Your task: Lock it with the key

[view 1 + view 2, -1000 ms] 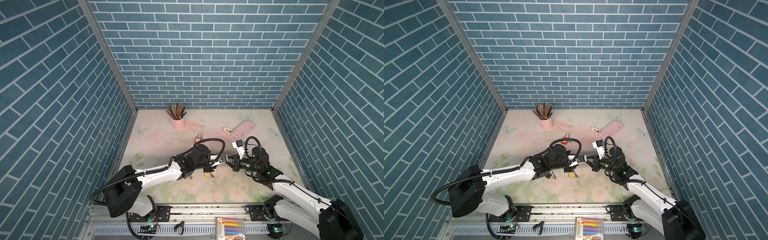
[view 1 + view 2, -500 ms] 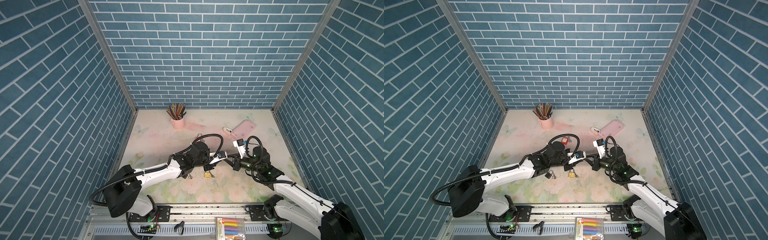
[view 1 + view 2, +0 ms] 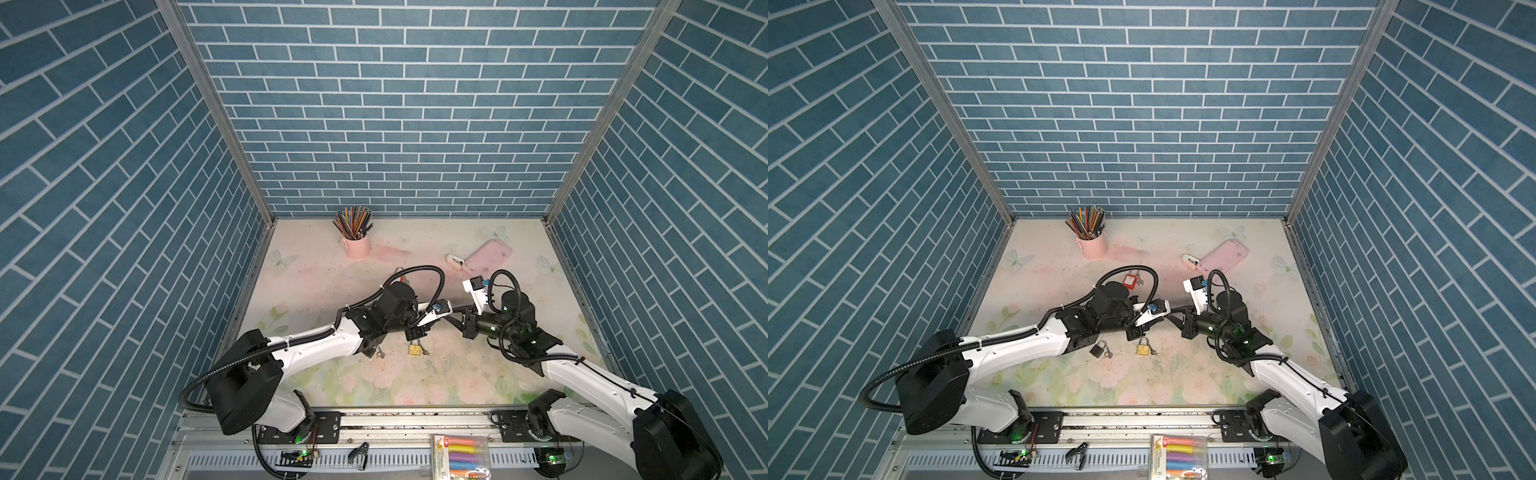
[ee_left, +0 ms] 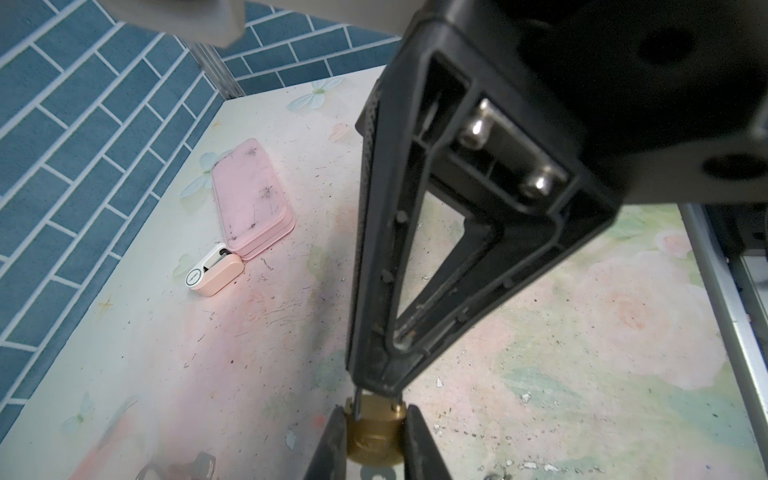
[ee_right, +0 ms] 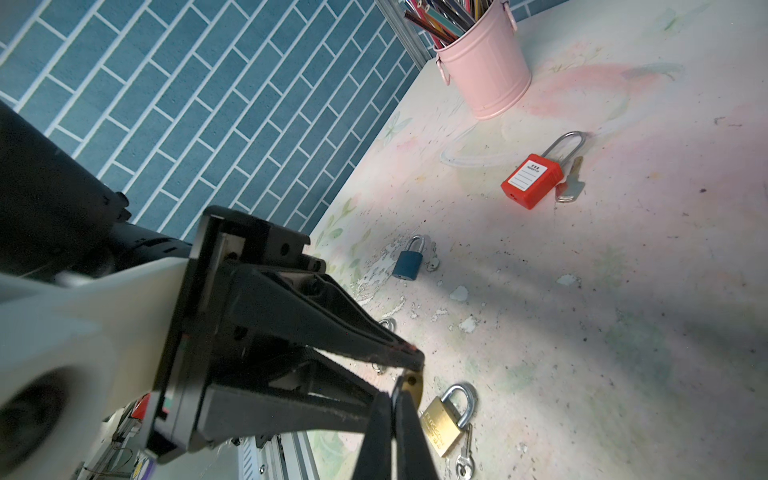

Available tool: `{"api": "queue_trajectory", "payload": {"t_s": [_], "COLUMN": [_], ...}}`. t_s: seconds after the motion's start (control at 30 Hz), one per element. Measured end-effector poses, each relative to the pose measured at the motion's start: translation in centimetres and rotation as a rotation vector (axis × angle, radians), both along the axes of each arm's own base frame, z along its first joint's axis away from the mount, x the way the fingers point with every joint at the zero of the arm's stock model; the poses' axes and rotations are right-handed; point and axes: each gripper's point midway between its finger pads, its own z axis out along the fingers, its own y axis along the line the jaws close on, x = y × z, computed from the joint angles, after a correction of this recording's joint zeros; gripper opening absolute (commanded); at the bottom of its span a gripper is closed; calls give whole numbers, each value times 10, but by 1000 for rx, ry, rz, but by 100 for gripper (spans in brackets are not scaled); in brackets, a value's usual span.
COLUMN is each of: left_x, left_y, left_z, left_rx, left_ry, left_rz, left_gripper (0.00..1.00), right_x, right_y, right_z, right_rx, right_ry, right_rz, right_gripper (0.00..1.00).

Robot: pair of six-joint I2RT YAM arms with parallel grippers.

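Left gripper [image 4: 375,417] is clamped narrow on a small brass padlock [image 4: 374,442], pinching the body from both sides, over the middle of the tabletop [image 3: 478,374]. Right gripper [image 4: 376,384] sits nose to nose with it, pinched fully closed, tips right at the top end of that lock. Can't tell if there's anything between its tips, it's too tight to see.

Just toward the front edge from there, a second brass padlock [image 5: 440,424] lies flat with a key [image 5: 463,457] just beside it. A dark blue padlock [image 5: 408,264] sits near it, toward the left edge. A red padlock [image 5: 532,180] lies toward the back edge with a silver key [image 5: 571,183] beside it. A pink bucket [image 5: 486,70] of pencils stands near the back edge, and a pink case [image 4: 251,199] lies near the back right corner.
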Motion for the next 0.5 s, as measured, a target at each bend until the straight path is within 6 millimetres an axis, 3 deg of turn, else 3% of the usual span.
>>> {"api": "queue_trajectory", "payload": {"t_s": [0.5], "left_x": [9], "left_y": [12], "left_z": [-4], "left_rx": [39], "left_ry": [26], "left_rz": [37], "left_gripper": [0], "right_x": [8], "right_y": [13], "right_z": [-8], "right_rx": [7], "right_ry": [-13], "right_rz": [-6], "right_gripper": [0]}}
